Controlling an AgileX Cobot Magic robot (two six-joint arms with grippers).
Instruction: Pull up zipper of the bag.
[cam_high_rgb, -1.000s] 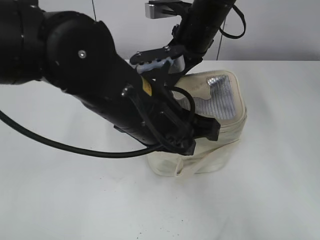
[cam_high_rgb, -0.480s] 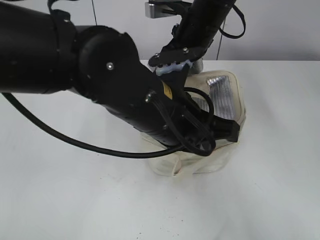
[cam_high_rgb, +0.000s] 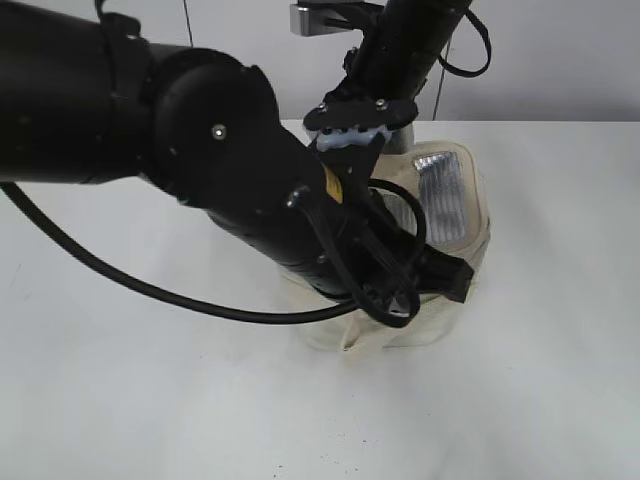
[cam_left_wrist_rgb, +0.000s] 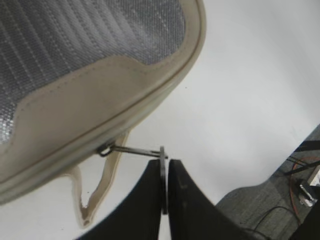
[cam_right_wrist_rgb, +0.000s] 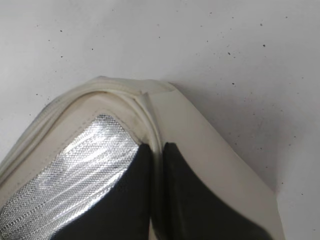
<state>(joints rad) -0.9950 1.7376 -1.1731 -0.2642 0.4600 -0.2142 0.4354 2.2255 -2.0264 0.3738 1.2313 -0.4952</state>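
The bag (cam_high_rgb: 455, 235) sits on the white table (cam_high_rgb: 560, 380), a little right of the middle, mostly hidden behind the big black left arm (cam_high_rgb: 200, 170) that crosses in front of it. Close in at the left wrist, the left gripper (cam_left_wrist_rgb: 164, 172) has its two dark fingers pressed together on a thin silver ring pull (cam_left_wrist_rgb: 163, 165), held edge-on between them; a slim metal link runs from the ring back to the slider on the zipper (cam_left_wrist_rgb: 165, 92), which curves along the lid's rim beside the grey ribbed panel (cam_left_wrist_rgb: 75, 40). A loose end of cream strap (cam_left_wrist_rgb: 107, 180) hangs below the rim. From behind, the right arm comes down onto the bag's far end, and the right gripper (cam_right_wrist_rgb: 159, 165) pinches a raised fold of cream rim fabric between its nearly closed fingers, next to a shiny silver lining (cam_right_wrist_rgb: 70, 185).
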